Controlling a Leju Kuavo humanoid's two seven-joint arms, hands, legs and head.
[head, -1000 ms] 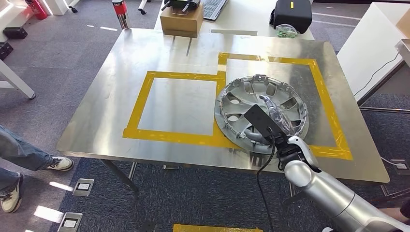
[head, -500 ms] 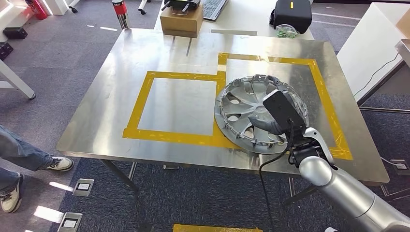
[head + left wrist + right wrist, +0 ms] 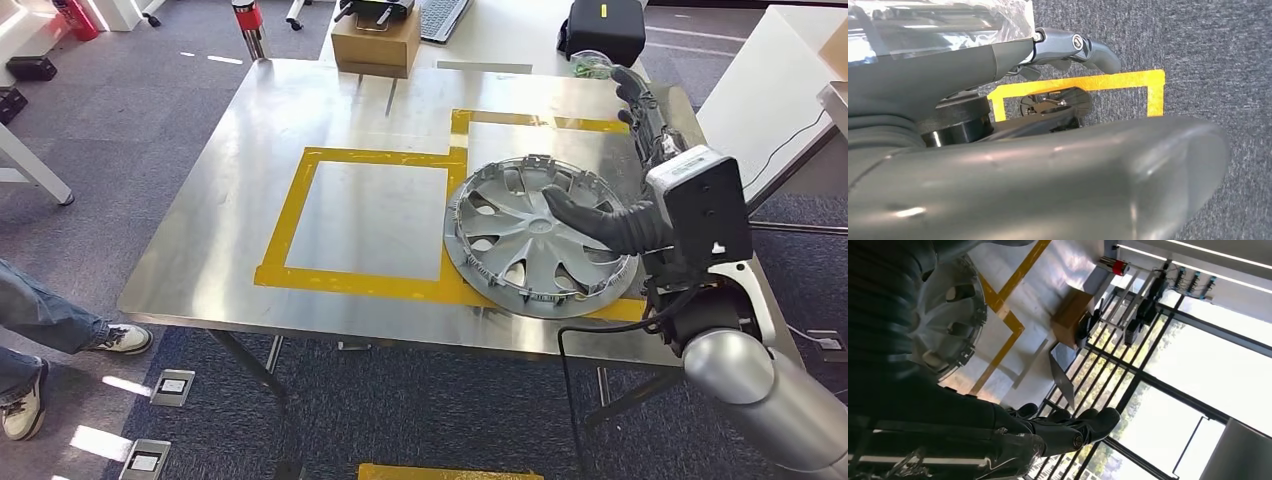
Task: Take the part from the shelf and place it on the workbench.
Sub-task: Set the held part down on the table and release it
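One hubcap (image 3: 540,236) lies flat on the steel workbench (image 3: 250,180), centre-right of the head view, straddling the yellow tape (image 3: 290,215) between the two marked squares. Looks placed, so the task reads as nearly finished. The right hand (image 3: 640,150) is raised at the right of frame, clear of the rim, fingers stretched toward the bench's far edge and its thumb pointing over the hubcap. It holds nothing, which fits a release followed by a pull-away. A cardboard box (image 3: 376,42) and a black bag (image 3: 601,30) sit beyond the bench's far edge; a person's legs (image 3: 40,330) are at lower left.

Versus a second ago: the hand was low at the hubcap's near edge and has since risen and swung right; the hubcap has not moved.

Left wrist view: the left hand (image 3: 1068,47) hangs over grey carpet and a yellow floor marking (image 3: 1118,82); fingers lie roughly straight, nothing held.

Right wrist view: the right hand's fingers (image 3: 1073,427) are extended and empty, with the hubcap (image 3: 950,322) behind them at upper left.
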